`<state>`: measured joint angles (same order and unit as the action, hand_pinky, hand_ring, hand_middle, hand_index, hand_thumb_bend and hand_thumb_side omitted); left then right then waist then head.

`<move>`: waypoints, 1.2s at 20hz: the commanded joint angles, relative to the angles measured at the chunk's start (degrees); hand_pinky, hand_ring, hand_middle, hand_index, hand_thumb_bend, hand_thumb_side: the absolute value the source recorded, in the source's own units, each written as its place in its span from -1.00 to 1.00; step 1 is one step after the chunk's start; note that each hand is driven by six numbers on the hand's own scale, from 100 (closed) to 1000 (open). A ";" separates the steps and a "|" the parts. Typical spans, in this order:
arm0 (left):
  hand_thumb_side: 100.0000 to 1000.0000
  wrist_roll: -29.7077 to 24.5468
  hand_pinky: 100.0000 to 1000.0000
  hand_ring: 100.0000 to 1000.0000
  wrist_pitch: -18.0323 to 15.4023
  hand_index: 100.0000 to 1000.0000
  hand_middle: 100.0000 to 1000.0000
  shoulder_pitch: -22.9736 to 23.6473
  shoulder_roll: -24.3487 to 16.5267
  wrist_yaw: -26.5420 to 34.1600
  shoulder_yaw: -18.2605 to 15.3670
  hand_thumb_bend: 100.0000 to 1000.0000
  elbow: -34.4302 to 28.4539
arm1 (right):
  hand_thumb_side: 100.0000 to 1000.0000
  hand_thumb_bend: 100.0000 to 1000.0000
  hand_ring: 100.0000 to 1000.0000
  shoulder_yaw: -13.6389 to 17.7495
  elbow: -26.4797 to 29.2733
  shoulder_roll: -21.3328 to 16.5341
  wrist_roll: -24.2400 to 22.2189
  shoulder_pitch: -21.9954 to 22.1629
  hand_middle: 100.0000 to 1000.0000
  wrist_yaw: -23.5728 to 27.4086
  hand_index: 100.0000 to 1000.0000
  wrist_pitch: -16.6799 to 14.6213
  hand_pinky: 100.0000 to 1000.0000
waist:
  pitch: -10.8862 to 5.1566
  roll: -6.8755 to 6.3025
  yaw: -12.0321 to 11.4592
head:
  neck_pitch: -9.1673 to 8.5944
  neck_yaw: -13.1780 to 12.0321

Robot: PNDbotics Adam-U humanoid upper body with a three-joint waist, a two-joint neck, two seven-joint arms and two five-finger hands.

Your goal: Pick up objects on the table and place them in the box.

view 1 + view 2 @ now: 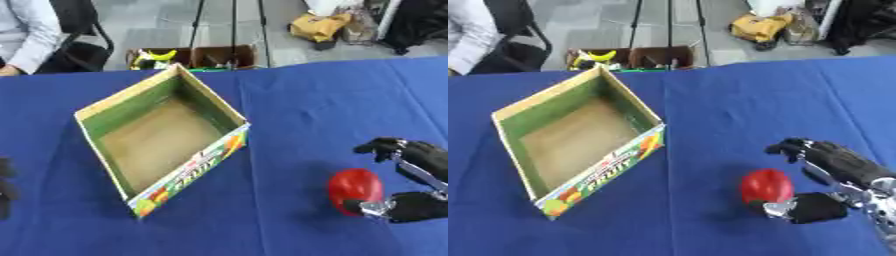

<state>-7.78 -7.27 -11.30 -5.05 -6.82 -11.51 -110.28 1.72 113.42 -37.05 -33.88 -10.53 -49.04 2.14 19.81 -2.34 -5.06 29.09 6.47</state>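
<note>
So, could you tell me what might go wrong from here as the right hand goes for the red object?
The red object is rounded, and the right hand has only its thumb against it while the fingers arch apart above, so it may roll away across the blue table. The carry also has to clear the near wall of the box, or the object could clip the rim.

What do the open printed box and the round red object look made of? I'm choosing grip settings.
The open printed box looks like cardboard: thin flat walls, matte brown floor, printed outside. The round red object seems smooth plastic, perhaps hollow, with a faint sheen; uncertain.
</note>
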 commanded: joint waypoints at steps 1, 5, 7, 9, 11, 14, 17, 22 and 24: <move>0.63 -0.24 -0.80 -0.36 -0.06 0.24 -0.12 -0.51 -0.97 -0.07 0.03 -1.00 -1.05 | 0.56 0.12 0.26 0.10 1.17 -1.41 -1.04 -0.18 0.62 -0.80 0.83 0.59 0.01 | -0.74 0.11 -0.07 | -0.80 0.07; 0.63 -0.26 -0.81 -0.36 -0.11 0.24 -0.12 -0.52 -0.92 -0.04 0.04 -1.00 -1.04 | 0.49 0.08 0.16 -0.42 1.17 -0.84 -2.39 0.11 0.65 -0.49 0.85 1.48 0.01 | -0.57 -0.02 -0.09 | -0.96 0.17; 0.63 -0.26 -0.81 -0.36 -0.14 0.24 -0.12 -0.53 -0.90 -0.02 0.05 -1.00 -1.03 | 0.46 0.06 0.12 -0.67 1.17 -0.52 -2.95 0.27 0.65 -0.29 0.84 1.84 0.01 | -0.51 -0.10 -0.09 | -1.03 0.21; 0.63 -0.25 -0.81 -0.36 -0.16 0.24 -0.12 -0.53 -0.89 -0.01 0.04 -1.00 -1.01 | 0.44 0.03 0.10 -0.89 1.17 -0.30 -3.38 0.39 0.64 -0.06 0.84 2.16 0.00 | -0.47 -0.13 -0.09 | -1.05 0.23; 0.63 -0.30 -0.81 -0.36 -0.17 0.24 -0.12 -0.54 -0.85 -0.01 0.08 -1.00 -1.00 | 0.42 -0.05 0.07 -1.09 1.17 -0.08 -3.71 0.49 0.64 0.18 0.84 2.62 -0.02 | -0.40 -0.14 -0.11 | -1.14 0.26; 0.63 -0.28 -0.80 -0.36 -0.21 0.24 -0.12 -0.54 -0.82 0.00 0.06 -1.00 -0.99 | 0.38 -0.12 0.05 -1.30 1.17 0.29 -3.63 0.58 0.64 0.62 0.85 3.46 -0.03 | -0.29 -0.21 -0.16 | -1.18 0.30; 0.63 -0.32 -0.80 -0.35 -0.26 0.24 -0.12 -0.53 -0.79 0.02 0.09 -1.00 -0.97 | 0.39 -0.13 0.05 -1.59 1.17 0.65 -3.27 0.64 0.64 1.26 0.85 4.32 -0.02 | -0.15 -0.29 -0.17 | -1.27 0.33; 0.64 -0.40 -0.80 -0.35 -0.32 0.24 -0.12 -0.52 -0.75 0.06 0.14 -1.00 -0.89 | 0.39 -0.29 0.02 -1.91 1.17 0.95 -2.10 0.46 0.60 2.39 0.82 5.27 -0.04 | 0.01 -0.38 -0.24 | -1.34 0.37; 0.64 -0.41 -0.80 -0.35 -0.34 0.24 -0.12 -0.50 -0.74 0.06 0.12 -1.00 -0.85 | 0.33 -0.43 -0.01 -2.00 1.17 1.03 -1.63 0.40 0.59 2.81 0.80 5.58 -0.06 | 0.05 -0.40 -0.26 | -1.32 0.38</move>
<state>-8.04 -7.50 -11.37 -5.05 -6.82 -11.50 -110.28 -0.43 113.42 -35.43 -35.90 -9.59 -46.84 7.45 20.69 -2.88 -5.27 28.38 6.71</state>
